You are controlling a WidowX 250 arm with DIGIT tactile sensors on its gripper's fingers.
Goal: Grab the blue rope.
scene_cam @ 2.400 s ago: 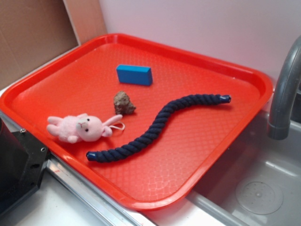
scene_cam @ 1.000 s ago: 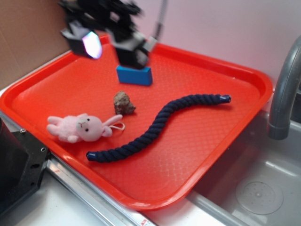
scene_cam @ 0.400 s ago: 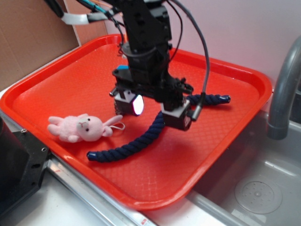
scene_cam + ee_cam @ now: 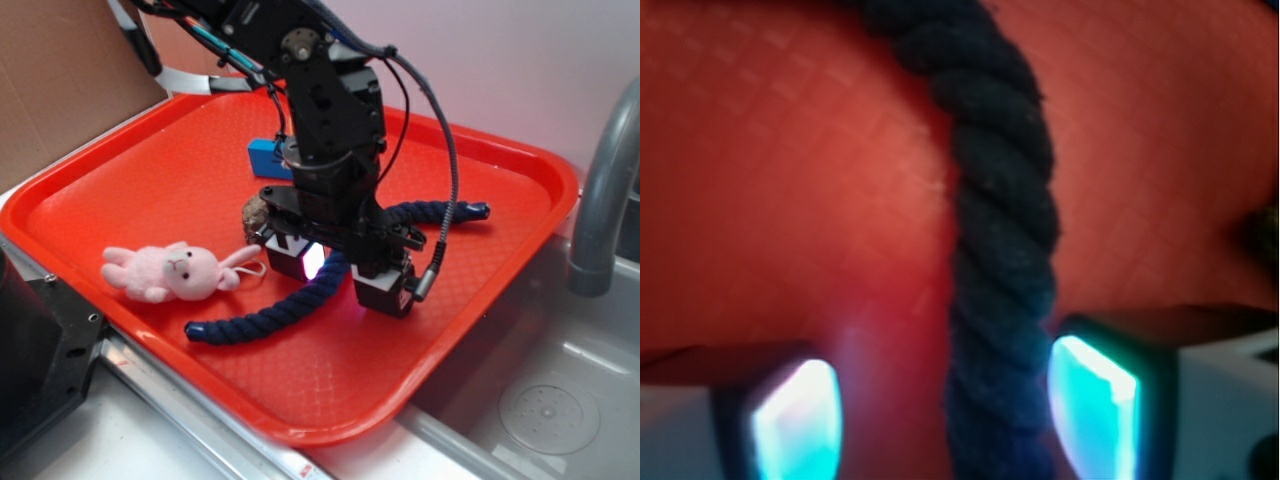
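The blue rope (image 4: pixel 262 316), thick, dark navy and twisted with a glossy capped tip, snakes across the red tray (image 4: pixel 520 215). The end effector (image 4: pixel 345 275) straddles its middle, jaws apart, one pad (image 4: pixel 1095 410) touching the strands. The arm hides the rope's mid-section.

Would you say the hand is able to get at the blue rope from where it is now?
Probably yes. The hand is open and straddles the rope mid-length, one finger close on one side, the other farther off. Nothing lies between them but the rope and the tray.
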